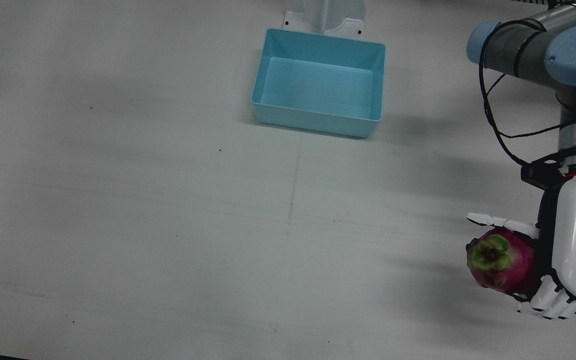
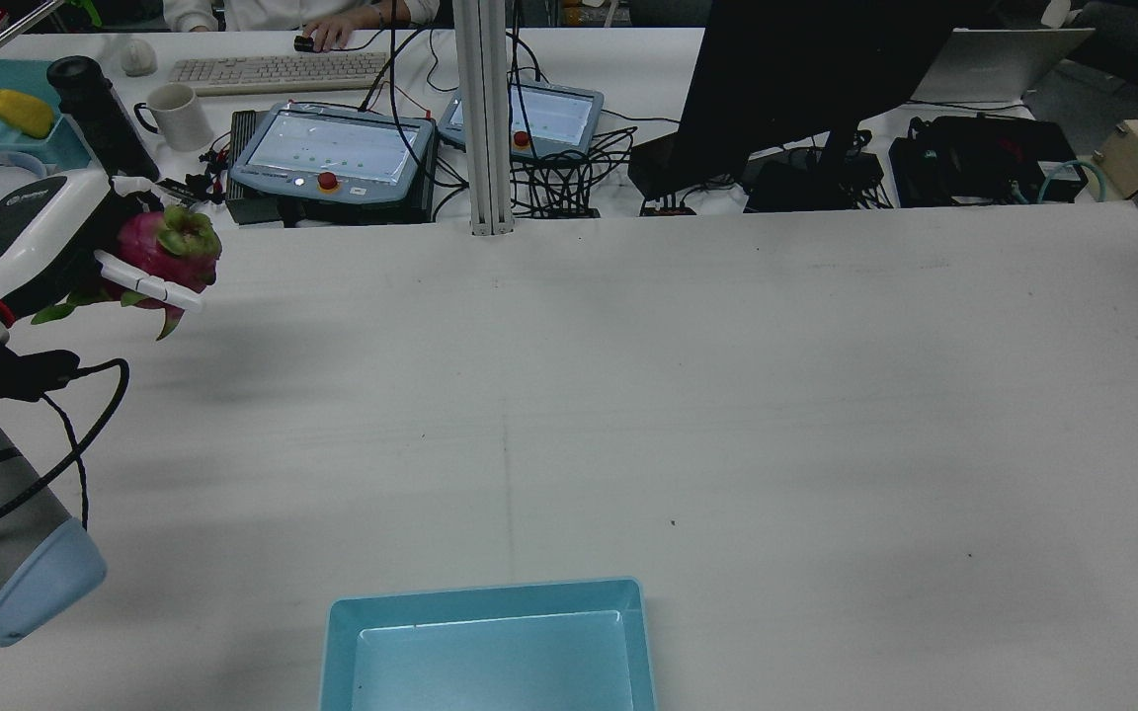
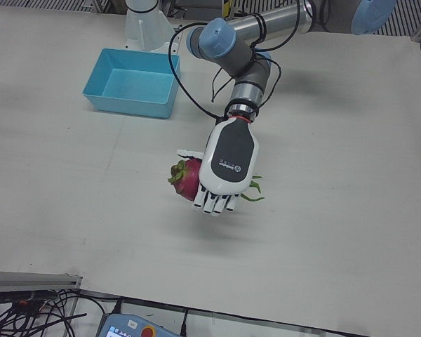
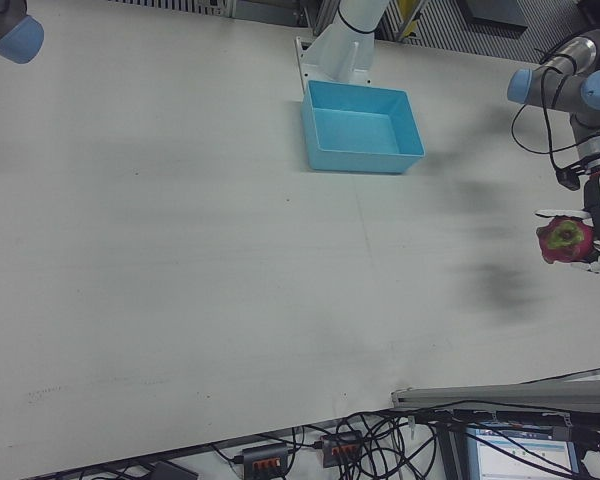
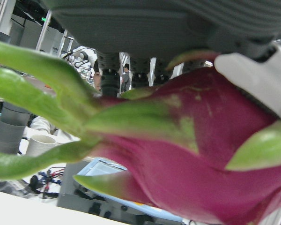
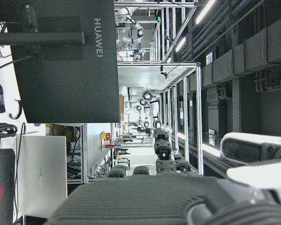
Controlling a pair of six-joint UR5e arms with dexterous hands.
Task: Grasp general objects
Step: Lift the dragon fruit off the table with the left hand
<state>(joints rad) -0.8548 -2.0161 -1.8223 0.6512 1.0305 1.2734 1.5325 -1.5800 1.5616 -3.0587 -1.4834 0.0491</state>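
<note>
A magenta dragon fruit (image 1: 500, 260) with green scales is held in my left hand (image 1: 575, 250), whose white fingers are wrapped around it. The hand holds it above the table, near the operators' side, with its shadow offset on the table. The fruit (image 2: 159, 252) and hand (image 2: 31, 237) show at the rear view's far left, and in the left-front view as fruit (image 3: 188, 177) and hand (image 3: 228, 161). The fruit (image 5: 187, 154) fills the left hand view. My right hand (image 6: 168, 197) shows only in its own view, empty, fingers apart.
An empty light-blue bin (image 1: 325, 40) stands near the arms' pedestal, well away from the fruit. Beyond the table's far edge in the rear view are teach pendants (image 2: 332, 148), a dark monitor (image 2: 806, 69) and cables. The right arm's elbow (image 4: 10, 30) is at the right-front view's corner.
</note>
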